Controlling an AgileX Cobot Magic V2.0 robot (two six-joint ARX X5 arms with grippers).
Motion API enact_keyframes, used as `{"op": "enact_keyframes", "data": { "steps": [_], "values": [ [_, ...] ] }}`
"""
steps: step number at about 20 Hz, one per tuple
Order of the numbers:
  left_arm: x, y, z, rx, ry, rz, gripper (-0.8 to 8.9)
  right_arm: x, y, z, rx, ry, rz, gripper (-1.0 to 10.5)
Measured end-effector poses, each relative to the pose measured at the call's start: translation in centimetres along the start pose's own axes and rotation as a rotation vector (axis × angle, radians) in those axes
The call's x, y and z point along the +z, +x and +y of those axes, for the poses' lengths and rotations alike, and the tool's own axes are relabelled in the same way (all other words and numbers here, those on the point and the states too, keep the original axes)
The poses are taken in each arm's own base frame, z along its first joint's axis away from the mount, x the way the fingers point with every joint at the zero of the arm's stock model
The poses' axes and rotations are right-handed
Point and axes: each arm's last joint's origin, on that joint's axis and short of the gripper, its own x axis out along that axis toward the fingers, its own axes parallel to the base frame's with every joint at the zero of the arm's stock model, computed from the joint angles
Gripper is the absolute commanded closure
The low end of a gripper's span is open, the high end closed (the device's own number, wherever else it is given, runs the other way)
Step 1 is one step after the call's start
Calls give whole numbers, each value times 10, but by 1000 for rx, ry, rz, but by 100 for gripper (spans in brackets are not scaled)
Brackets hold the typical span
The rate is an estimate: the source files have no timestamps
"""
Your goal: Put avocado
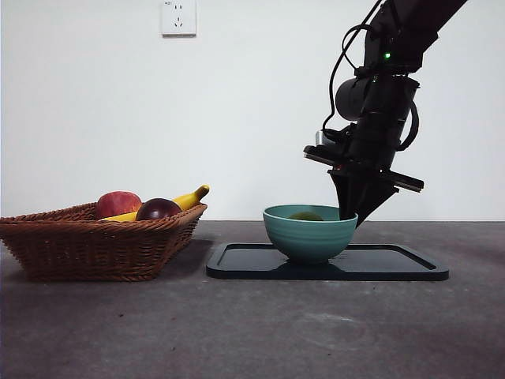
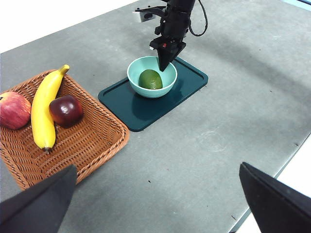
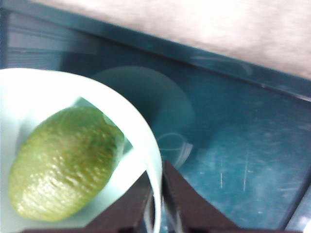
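Observation:
The olive-green avocado [image 1: 305, 215] lies inside the teal bowl [image 1: 308, 237], which stands on the dark tray [image 1: 394, 266]. In the left wrist view the avocado [image 2: 150, 79] fills only part of the bowl [image 2: 140, 68]. My right gripper [image 1: 351, 207] comes down at the bowl's right rim. In the right wrist view its jaws [image 3: 156, 208] straddle the rim [image 3: 141, 128], one inside and one outside, closed on it, with the avocado [image 3: 63, 165] beside them. My left gripper [image 2: 157, 167] is open and empty, high above the table.
A wicker basket [image 1: 95, 241] at the left holds a red apple [image 1: 118, 203], a dark maroon fruit [image 1: 158, 209] and a banana [image 1: 192, 197]. The tray [image 2: 146, 111] lies right of the basket [image 2: 82, 141]. A wall outlet [image 1: 178, 16] is behind.

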Motion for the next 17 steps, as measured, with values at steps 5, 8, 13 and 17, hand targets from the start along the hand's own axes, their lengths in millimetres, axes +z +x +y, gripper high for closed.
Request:
{"op": "enact_keyframes", "data": {
  "steps": [5,8,13,17],
  "values": [
    [0,0,0,0,0,-1,252,-1,0,0,-5,4,14,492],
    [0,0,0,0,0,0,252,3,-20,-7,-109,28,10,450],
    [0,0,0,0,0,-1,252,-5,-136,5,-225,36,-166,451],
    [0,0,0,0,0,-2,252,-68,-212,52,-350,-53,-346,451]
  ]
}}
